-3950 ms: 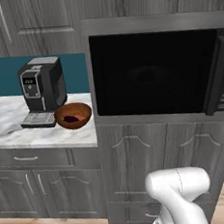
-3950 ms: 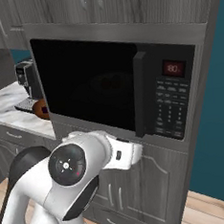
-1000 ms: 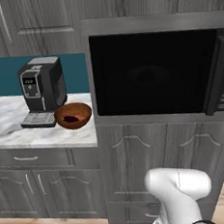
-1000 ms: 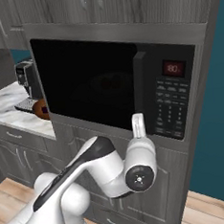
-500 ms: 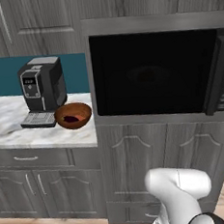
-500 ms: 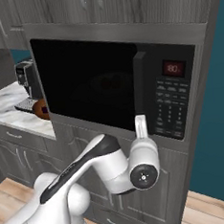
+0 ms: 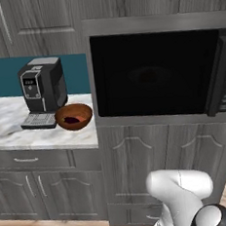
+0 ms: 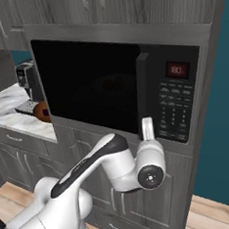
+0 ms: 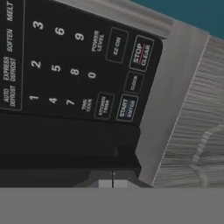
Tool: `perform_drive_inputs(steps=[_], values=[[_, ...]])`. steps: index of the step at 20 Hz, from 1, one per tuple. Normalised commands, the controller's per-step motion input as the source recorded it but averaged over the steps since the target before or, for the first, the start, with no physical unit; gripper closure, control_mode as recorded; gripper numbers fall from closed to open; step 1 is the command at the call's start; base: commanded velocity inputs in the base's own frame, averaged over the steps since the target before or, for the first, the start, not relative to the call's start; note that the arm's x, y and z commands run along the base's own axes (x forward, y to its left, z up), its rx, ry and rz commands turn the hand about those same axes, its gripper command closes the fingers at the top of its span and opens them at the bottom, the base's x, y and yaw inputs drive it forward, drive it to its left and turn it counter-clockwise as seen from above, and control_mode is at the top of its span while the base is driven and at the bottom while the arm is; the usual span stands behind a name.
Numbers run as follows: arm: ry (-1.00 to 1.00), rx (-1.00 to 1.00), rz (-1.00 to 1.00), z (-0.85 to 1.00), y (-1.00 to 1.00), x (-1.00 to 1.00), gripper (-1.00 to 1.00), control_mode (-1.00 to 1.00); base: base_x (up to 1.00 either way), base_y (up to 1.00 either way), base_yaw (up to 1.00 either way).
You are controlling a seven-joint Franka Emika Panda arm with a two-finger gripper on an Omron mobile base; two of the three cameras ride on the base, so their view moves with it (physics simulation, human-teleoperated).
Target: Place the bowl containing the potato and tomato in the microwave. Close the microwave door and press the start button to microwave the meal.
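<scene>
The black microwave (image 8: 109, 82) sits built into the grey cabinetry, and the microwave door (image 7: 153, 74) is shut flat across its front. Bowl, potato and tomato are hidden behind the dark glass. My gripper (image 8: 147, 126) points upward in front of the door handle's lower end, to the left of the keypad. It is shut with nothing in it. In the hand view the closed fingertips (image 9: 112, 181) sit over the door handle's end, and the START/ENTER button (image 9: 127, 108) lies a short way ahead of them, slightly to the right.
A black-and-silver coffee machine (image 7: 43, 90) and a brown bowl (image 7: 74, 116) stand on the marble counter (image 7: 19, 136) left of the microwave. Grey cabinet doors (image 7: 139, 166) run below. A teal wall (image 8: 220, 127) lies to the right.
The arm has turned the gripper from sideways near the microwave's lower edge to upward at the door handle; in the last second the hand crept slightly right. The door stays shut and the gripper stays shut.
</scene>
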Motion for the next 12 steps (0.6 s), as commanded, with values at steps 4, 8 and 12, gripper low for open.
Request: perform_drive_inputs(steps=[4,8,12], values=[[0.0,0.0,0.0,-0.12,-0.16,0.19,1.0,-1.0,0.0,0.0,0.0],[0.0,0.0,0.0,-0.08,-0.14,0.21,1.0,-1.0,0.0,0.0,0.0],[0.0,0.0,0.0,-0.12,-0.13,0.21,1.0,-1.0,0.0,0.0,0.0]])
